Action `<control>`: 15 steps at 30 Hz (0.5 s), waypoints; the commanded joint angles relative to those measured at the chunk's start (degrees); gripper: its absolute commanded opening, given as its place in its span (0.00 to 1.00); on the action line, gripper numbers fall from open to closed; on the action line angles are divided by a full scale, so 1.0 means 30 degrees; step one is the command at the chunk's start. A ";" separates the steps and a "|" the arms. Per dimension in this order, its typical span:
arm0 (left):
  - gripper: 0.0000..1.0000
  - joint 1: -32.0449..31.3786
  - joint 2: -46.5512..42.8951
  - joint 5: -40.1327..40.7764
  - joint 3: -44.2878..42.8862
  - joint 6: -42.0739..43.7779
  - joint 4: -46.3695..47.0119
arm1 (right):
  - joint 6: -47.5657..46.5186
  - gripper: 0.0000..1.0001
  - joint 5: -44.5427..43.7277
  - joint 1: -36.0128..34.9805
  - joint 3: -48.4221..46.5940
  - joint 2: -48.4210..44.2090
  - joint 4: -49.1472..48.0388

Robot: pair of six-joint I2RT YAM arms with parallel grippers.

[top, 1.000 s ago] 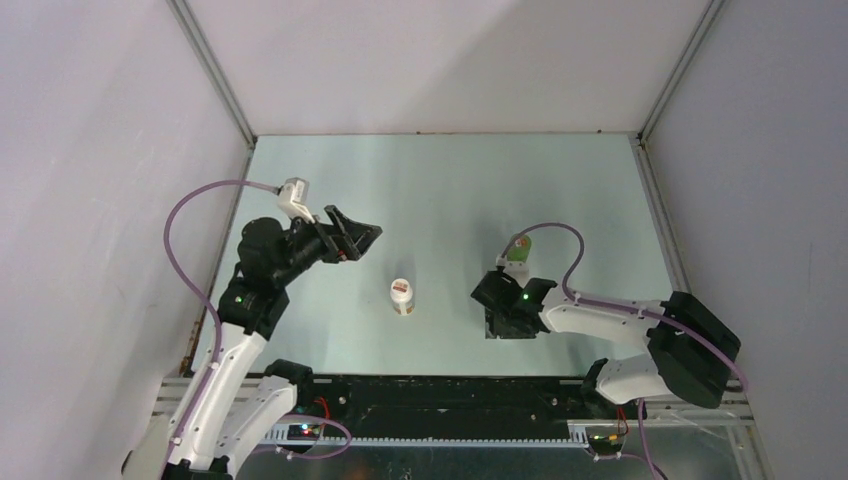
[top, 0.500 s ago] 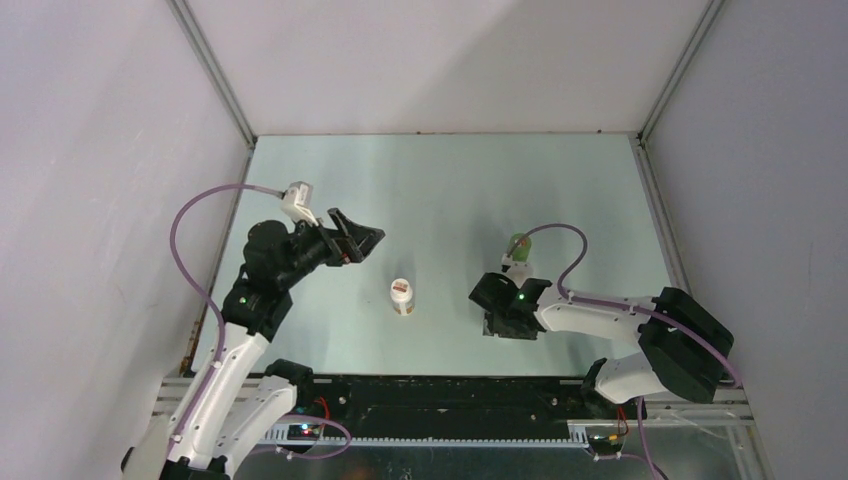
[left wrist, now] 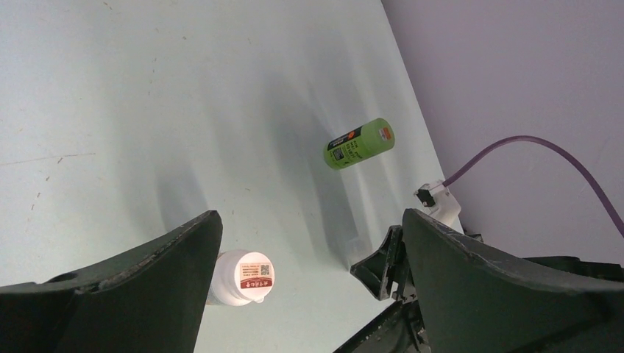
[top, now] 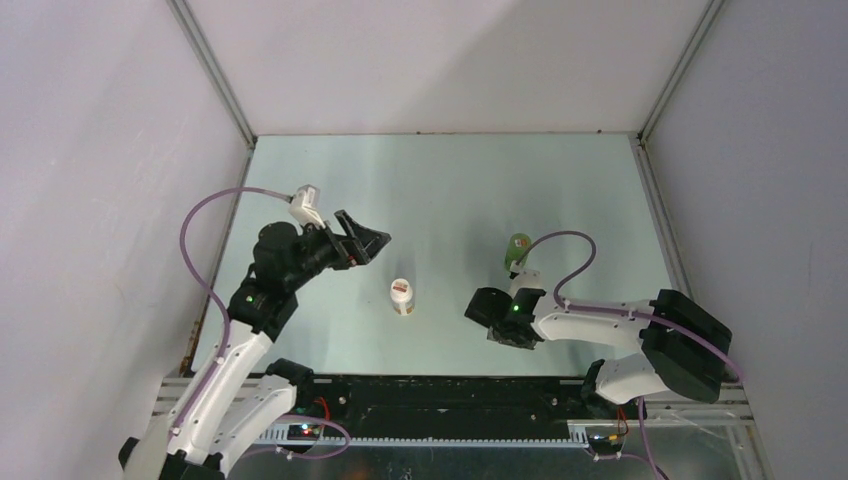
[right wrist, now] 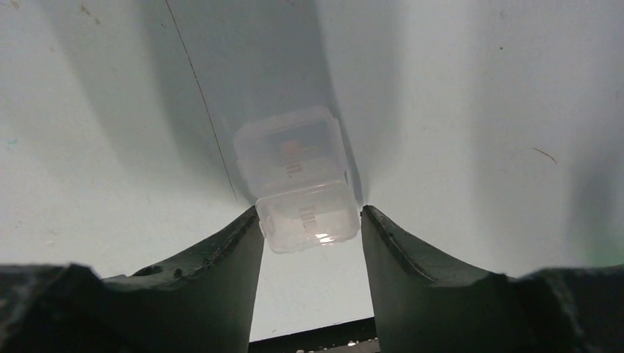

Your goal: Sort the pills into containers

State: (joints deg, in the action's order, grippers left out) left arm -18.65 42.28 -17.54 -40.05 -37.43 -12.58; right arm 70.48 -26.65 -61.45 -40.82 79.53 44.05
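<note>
Clamped part-way shut, the right pincer (right wrist: 309, 220) has its 2 dark fingertips (right wrist: 228, 257) pressed against opposite sides of the pill box (right wrist: 298, 180). The box is translucent and whitish. It lies on the pale table (right wrist: 478, 110) and shows 2 square compartments with faint lettering on their lids. The nearer compartment sits between the tips and the other sticks out toward 12 o'clock in the wrist view. From above, the right pincer (top: 497, 318) points down at the table and hides the box beneath it.

The left pincer (top: 372, 240) hangs above the table with its fingers spread wide and nothing between them. In its own wrist view the same pincer (left wrist: 309, 220) frames bare table, with the white bottle (left wrist: 239, 278) just beside its left finger.

In the top view the white bottle (top: 402, 296) stands near the table's middle. The left pincer is at its 11 o'clock and the right pincer at about its 4 o'clock. The green bottle (top: 516, 248) is at 12 o'clock from the right pincer, near it but apart.
</note>
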 commanded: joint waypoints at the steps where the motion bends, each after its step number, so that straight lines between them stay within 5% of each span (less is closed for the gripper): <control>1: 0.99 -0.0540 0.0159 0.0620 0.0095 -0.0325 0.0704 | 0.0383 0.53 -0.1676 -0.0141 0.0298 -0.0533 -0.0261; 15: 0.99 -0.2032 0.1030 0.0962 0.0322 -0.0743 0.1467 | -0.3984 0.46 -0.1127 -0.0150 0.0732 -0.2158 -0.3643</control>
State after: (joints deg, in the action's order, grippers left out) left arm -23.24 44.71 -15.16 -40.05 -38.04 -11.55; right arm 64.01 -28.64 -61.67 -38.59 76.86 38.70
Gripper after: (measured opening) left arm 0.987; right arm 0.497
